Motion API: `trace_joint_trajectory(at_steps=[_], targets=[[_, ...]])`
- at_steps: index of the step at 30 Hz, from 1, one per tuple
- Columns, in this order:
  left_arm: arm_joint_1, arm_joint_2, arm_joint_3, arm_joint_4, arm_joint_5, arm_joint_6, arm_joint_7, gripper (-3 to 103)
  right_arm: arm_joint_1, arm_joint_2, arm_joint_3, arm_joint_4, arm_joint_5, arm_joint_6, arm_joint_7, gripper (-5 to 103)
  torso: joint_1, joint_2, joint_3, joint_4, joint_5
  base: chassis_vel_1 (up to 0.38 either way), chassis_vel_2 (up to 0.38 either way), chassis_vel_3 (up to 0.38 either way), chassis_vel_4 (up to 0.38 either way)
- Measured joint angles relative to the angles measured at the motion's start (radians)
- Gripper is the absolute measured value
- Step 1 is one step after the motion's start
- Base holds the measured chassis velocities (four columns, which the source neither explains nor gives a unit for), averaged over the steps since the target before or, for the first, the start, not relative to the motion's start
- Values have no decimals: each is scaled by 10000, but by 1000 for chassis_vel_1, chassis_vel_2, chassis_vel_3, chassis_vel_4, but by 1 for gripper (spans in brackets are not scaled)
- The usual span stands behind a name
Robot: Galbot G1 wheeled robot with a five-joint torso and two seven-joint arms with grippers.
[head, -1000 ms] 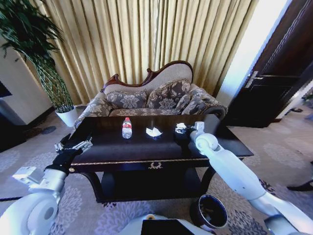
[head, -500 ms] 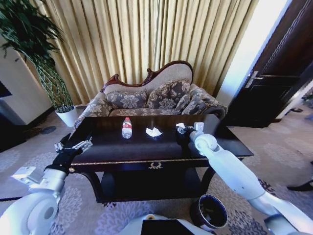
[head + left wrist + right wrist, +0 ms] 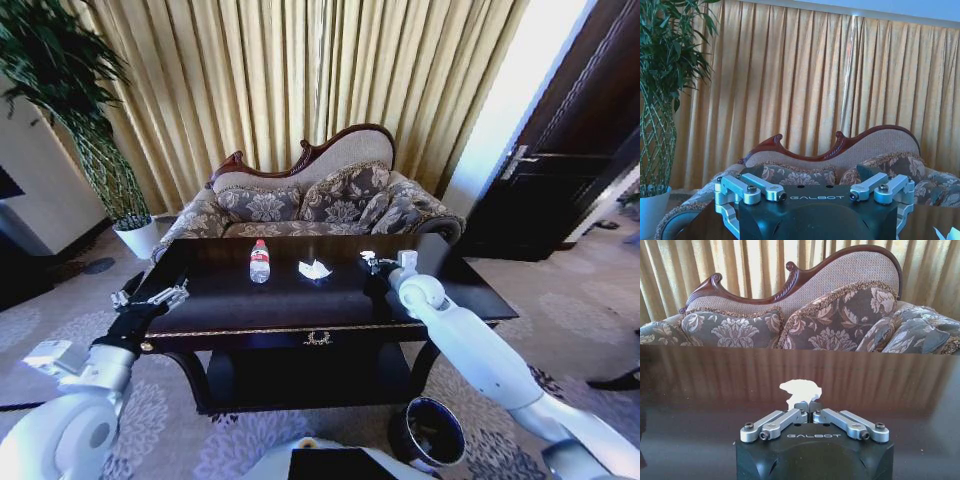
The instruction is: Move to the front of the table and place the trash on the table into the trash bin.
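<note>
Paper (image 3: 800, 391) pinched only at its near edge by the right gripper's (image 3: 810, 412) closed fingertips, at two o'clock on the table (image 3: 300, 300), could tear or slip free before reaching the trash bin (image 3: 428, 432).

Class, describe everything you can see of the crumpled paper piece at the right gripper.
The crumpled paper piece is small, white and irregular, like wadded tissue. It sits pinched between the closed fingertips of the right gripper, over the dark glossy table near its right far side. Whether it rests on the tabletop or hangs just above cannot be told.
</note>
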Motion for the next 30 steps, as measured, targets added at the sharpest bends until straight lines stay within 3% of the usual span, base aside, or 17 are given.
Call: trace_joint_trajectory(at_steps=[13, 16, 19, 21, 23, 30], targets=[[-52, -31, 12, 0, -2, -6, 6, 100, -255, -41, 383, 493, 212, -118, -21, 1, 0, 0, 0, 2, 0, 0, 0, 0, 0], [-111, -37, 24, 0, -7, -6, 5, 100, -693, -96, 747, 1086, -52, 314, -57, 1, 0, 0, 0, 2, 1, 0, 0, 0, 0], [-134, -6, -2, 0, -21, -7, 3, 100, -1707, -183, 1565, 2034, -1150, 1244, -490, 1, 0, 1, -1, -1, 0, 0, 0, 0, 0], [-131, -4, -10, 0, -24, -7, 2, 100, -1900, -185, 1730, 2194, -1331, 1383, -543, 1, 0, 0, -1, 1, 0, 0, 0, 0, 0], [-96, -9, -30, 0, -31, -11, 0, 100, -3068, -184, 2497, 3053, -1879, 1737, -639, 1, 0, 1, -2, -3, 1, 0, 0, 0, 0], [-86, -2, -61, 0, -94, -129, 73, 100, -4960, -100, 3803, 4326, -2198, 2159, -920, 1, -1, 1, -2, -3, 1, 0, 0, 0, 0]])
